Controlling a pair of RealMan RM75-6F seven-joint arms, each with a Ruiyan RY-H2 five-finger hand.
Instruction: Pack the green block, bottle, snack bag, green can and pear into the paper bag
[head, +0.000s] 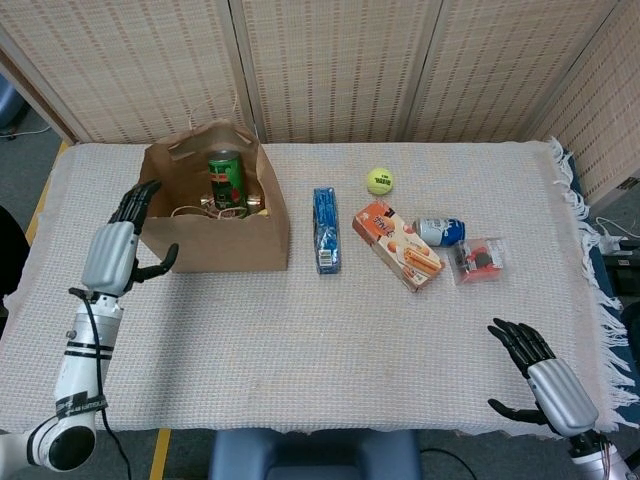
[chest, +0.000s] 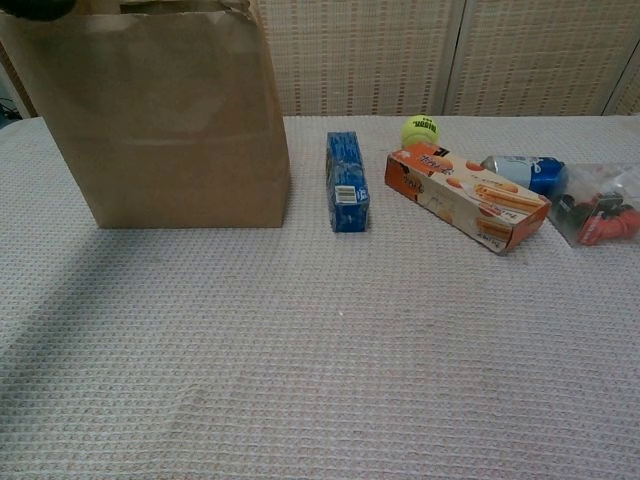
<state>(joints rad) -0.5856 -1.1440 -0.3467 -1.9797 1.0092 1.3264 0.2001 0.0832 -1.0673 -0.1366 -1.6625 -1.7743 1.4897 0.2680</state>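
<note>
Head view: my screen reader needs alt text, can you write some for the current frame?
An open brown paper bag stands at the table's back left with a green can upright inside, and the robot's empty left hand hangs beside it with fingers spread. A blue rectangular box, yellow tennis ball and orange snack box lie to its right; the right hand hovers open near the front edge.
</note>
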